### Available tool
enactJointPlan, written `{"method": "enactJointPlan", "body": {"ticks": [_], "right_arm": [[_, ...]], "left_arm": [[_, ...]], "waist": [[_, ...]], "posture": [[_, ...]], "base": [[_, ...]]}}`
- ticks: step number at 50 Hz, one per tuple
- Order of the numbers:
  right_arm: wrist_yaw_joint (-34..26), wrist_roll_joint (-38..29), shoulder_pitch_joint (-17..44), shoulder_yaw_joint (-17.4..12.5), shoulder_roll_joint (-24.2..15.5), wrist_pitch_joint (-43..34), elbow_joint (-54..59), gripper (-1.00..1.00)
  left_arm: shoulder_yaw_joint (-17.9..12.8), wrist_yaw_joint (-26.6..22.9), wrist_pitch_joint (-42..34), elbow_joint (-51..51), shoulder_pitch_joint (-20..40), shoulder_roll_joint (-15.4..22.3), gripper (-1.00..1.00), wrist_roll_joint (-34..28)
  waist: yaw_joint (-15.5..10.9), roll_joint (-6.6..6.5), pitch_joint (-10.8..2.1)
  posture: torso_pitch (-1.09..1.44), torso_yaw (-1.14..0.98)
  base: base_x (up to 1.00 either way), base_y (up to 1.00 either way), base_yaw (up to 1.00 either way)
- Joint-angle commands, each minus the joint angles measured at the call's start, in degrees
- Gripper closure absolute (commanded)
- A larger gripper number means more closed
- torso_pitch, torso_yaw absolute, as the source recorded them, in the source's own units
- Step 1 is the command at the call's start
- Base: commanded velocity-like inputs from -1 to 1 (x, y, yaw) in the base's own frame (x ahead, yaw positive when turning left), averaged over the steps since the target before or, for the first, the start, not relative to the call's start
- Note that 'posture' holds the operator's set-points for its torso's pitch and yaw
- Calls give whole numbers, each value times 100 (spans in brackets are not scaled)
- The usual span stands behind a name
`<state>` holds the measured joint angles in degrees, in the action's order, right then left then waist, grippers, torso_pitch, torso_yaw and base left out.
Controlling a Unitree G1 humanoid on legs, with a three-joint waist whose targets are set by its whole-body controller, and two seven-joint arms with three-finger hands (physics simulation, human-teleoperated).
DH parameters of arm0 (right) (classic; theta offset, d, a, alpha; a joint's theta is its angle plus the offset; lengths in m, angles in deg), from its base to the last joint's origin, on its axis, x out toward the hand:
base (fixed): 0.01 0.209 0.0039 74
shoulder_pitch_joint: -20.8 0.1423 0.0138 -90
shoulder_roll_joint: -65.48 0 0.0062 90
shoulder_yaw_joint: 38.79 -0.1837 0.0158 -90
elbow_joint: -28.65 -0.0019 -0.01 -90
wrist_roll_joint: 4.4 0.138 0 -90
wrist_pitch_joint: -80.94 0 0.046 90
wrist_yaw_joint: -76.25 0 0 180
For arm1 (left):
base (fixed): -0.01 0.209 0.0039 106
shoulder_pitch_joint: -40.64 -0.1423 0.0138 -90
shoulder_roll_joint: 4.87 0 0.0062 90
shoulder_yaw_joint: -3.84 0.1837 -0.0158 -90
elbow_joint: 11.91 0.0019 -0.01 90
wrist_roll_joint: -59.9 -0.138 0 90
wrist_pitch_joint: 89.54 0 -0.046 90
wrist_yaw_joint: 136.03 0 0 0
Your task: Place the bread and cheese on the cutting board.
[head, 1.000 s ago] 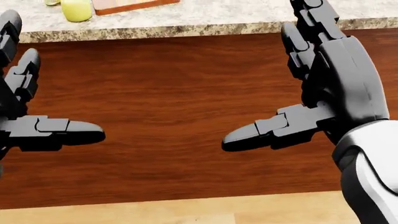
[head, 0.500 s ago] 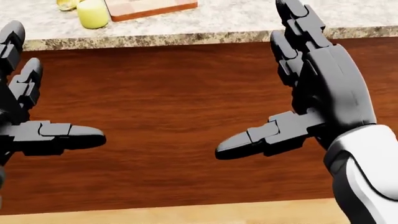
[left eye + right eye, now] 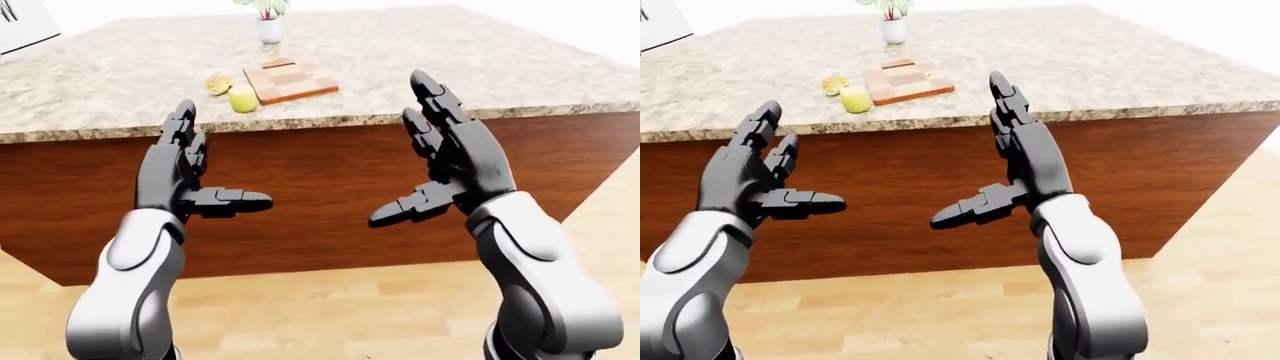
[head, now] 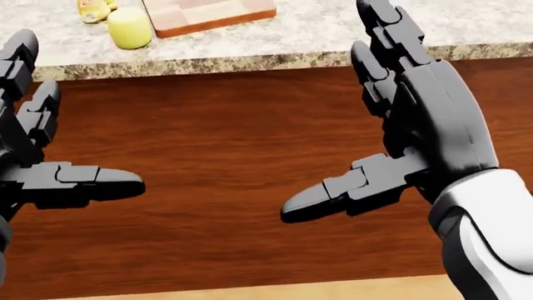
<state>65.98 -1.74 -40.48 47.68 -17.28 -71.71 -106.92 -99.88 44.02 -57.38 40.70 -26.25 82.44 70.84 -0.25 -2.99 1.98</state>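
The striped wooden cutting board lies on the speckled granite countertop, a pale yellow cylinder of cheese just beside its left edge. Below, both dark three-fingered hands hover empty before the counter's brown wood panel: left hand and right hand palms inward, fingers spread apart.

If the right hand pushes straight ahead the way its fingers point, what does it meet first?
Probably the counter edge. The open right hand points up and away, fingertips near the edge line. Past it the stone top looks bare; the cutting board lies off to the left. Depth is unclear.
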Motion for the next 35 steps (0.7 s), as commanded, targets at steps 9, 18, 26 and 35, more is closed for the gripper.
{"method": "enactJointPlan", "body": {"ticks": [9,18,26,35], "right_arm": [[102,16,145,-115,11,350,-217,-100],[54,137,62,-98,43,388,-348,-100],[21,128,46,-33,35,363,-400,-100],[-64,-255,10,179,84,162,-486,-100]], "left_arm": [[-3,-54,277,-218,87,18,-100,11],[18,-67,273,-235,73,4,-100,-14],[10,-87,290,-244,41,-9,-100,-27],[-7,-116,327,-264,-32,-25,-100,-26]], "waist": [[-91,357,-21],[11,205,-108],[20,223,-72],[-27,331,-126]], "posture": [[0,0],[0,0],[0,0],[0,0]], "base": [[6,2,0],[3,0,0],[12,0,0],[4,0,0]]}}
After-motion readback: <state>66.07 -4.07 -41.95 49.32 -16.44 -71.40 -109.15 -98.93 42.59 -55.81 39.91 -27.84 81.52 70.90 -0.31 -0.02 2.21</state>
